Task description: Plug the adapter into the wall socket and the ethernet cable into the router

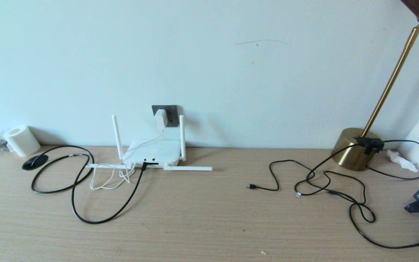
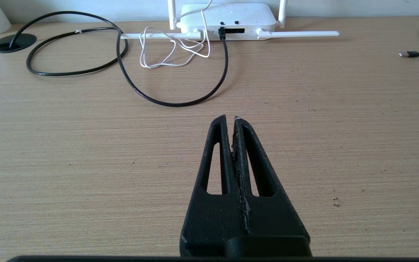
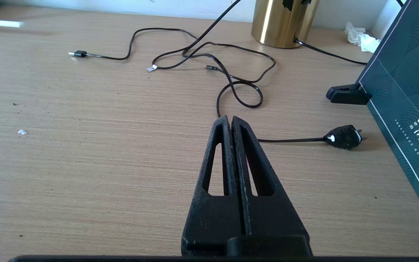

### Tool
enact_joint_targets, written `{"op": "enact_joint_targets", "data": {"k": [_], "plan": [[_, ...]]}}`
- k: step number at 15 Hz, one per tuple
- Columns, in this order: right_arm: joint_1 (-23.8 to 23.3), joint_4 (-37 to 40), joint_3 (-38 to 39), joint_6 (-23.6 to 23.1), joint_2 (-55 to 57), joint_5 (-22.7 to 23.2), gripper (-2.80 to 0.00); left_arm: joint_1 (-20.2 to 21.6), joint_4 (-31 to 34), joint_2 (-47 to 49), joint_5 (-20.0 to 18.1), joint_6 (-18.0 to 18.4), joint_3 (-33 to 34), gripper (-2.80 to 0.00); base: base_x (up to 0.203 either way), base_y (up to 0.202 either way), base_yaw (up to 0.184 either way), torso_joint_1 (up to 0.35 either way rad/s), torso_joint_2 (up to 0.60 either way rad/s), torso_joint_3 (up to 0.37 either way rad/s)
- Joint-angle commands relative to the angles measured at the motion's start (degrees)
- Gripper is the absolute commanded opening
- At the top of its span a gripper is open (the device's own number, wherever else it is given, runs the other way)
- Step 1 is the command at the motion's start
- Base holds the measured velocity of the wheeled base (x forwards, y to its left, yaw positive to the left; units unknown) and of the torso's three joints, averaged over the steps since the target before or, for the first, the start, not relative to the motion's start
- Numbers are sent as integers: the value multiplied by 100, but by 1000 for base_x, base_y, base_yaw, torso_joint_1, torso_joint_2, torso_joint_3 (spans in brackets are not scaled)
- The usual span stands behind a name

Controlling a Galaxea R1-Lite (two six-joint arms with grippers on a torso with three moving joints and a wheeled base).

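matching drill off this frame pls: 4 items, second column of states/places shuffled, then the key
1. adapter
2. ethernet cable
3. left gripper
4. lamp base

A. shut, over bare desk
B. seated in the wall socket
C. brass, at the desk's right end by the wall
D. plugged into the router face

Pairs: 1-B, 2-D, 3-A, 4-C

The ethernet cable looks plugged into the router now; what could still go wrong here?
1. The ethernet cable loops across the desk toward the left gripper, whose jaws are shut; a sweeping arm could snag it and tug the plug from the router.
2. The adapter appears to sit slightly tilted in the wall socket, so it may not be fully seated.
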Motion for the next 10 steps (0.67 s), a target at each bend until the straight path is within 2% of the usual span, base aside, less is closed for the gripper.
{"op": "enact_joint_targets", "data": {"k": [1,3,6,10], "plan": [[2,7,6,-21,-1,1,-280,2,-2,14,1,-1,0,-280,0,0,0,0,0,0],[2,1,4,-49,-1,1,-280,2,-2,14,1,-1,0,-280,0,0,0,0,0,0],[2,-175,54,236,-1,-41,-280,2,-2,14,1,-1,0,-280,0,0,0,0,0,0],[2,-193,68,234,-1,-51,-280,2,-2,14,1,-1,0,-280,0,0,0,0,0,0]]}}
